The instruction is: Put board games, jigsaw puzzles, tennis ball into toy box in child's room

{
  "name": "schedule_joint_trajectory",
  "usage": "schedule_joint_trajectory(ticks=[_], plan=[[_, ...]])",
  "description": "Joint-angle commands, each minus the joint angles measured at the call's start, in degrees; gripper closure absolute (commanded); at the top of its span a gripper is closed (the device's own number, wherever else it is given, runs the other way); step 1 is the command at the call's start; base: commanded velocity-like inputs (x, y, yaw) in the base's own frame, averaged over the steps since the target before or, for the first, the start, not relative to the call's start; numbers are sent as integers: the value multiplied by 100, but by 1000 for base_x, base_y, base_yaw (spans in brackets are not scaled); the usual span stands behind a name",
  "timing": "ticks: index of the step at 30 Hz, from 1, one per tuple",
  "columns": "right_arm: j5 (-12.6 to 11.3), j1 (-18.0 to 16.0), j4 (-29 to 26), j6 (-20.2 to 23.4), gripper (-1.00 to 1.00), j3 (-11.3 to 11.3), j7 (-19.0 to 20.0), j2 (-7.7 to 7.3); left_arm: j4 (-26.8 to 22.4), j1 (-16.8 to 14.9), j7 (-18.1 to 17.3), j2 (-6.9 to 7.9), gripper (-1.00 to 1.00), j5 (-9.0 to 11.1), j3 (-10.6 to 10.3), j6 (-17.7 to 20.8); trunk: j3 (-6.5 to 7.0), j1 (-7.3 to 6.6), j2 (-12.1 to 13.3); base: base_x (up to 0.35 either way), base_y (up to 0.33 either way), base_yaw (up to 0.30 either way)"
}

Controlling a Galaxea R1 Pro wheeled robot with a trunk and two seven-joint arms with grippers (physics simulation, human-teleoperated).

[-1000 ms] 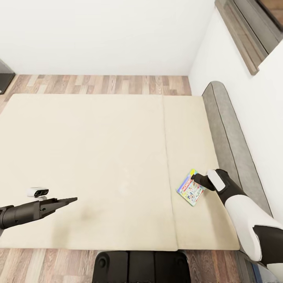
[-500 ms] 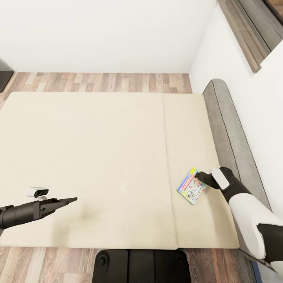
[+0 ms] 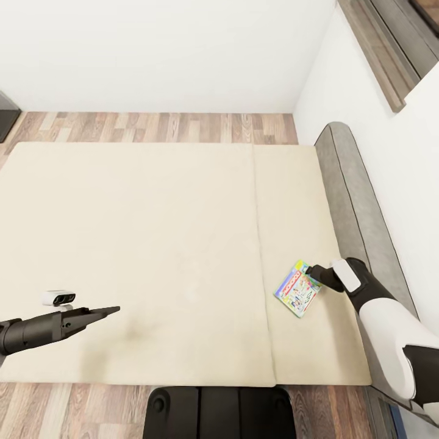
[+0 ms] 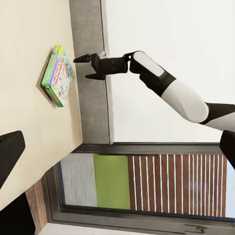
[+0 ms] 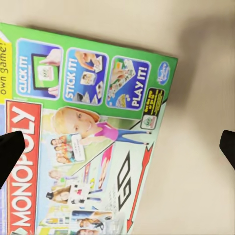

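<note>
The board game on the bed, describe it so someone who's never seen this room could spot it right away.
Find the wide beige bed and go to its side by the grey headboard. The board game lies flat there, just in front of the right gripper. It is the sole colourful thing on the plain mattress: a green-edged box with MONOPOLY in white on red.

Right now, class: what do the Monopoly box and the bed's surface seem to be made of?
Monopoly box: probably printed card, smooth with a slight sheen; sharp flat edges and bright artwork. Mattress: apparently matte beige fabric or foam; a straight seam shows, no gloss. Being renders, neither is certain.
</note>
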Motion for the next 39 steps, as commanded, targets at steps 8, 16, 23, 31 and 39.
schedule_joint_trajectory(ticks=[8, 16, 23, 31, 39], plan=[[-61, -50, -9, 154, -100, -19, -31, -4, -2, -1, -21, 2, -100, -3, -1, 61, -44, 3, -9, 0, 0, 0], [-67, -75, -9, 175, -100, -18, -20, 1, -2, -1, -21, 2, -100, -3, -1, 61, -102, 3, -9, 0, 0, 0], [-69, -77, -9, 178, -100, -23, -18, 3, -2, -1, -21, 7, -100, -3, 0, 61, -160, 3, -9, 0, 0, 0], [-66, -79, -9, 179, -100, -53, -18, 4, -3, -1, -21, 9, -100, -2, 1, 61, -233, 3, -9, 0, 0, 0], [-66, -81, -16, 182, -100, -62, -17, 4, -3, -1, -21, 10, -100, -2, 2, 60, -307, 3, -9, 0, 0, 0]])
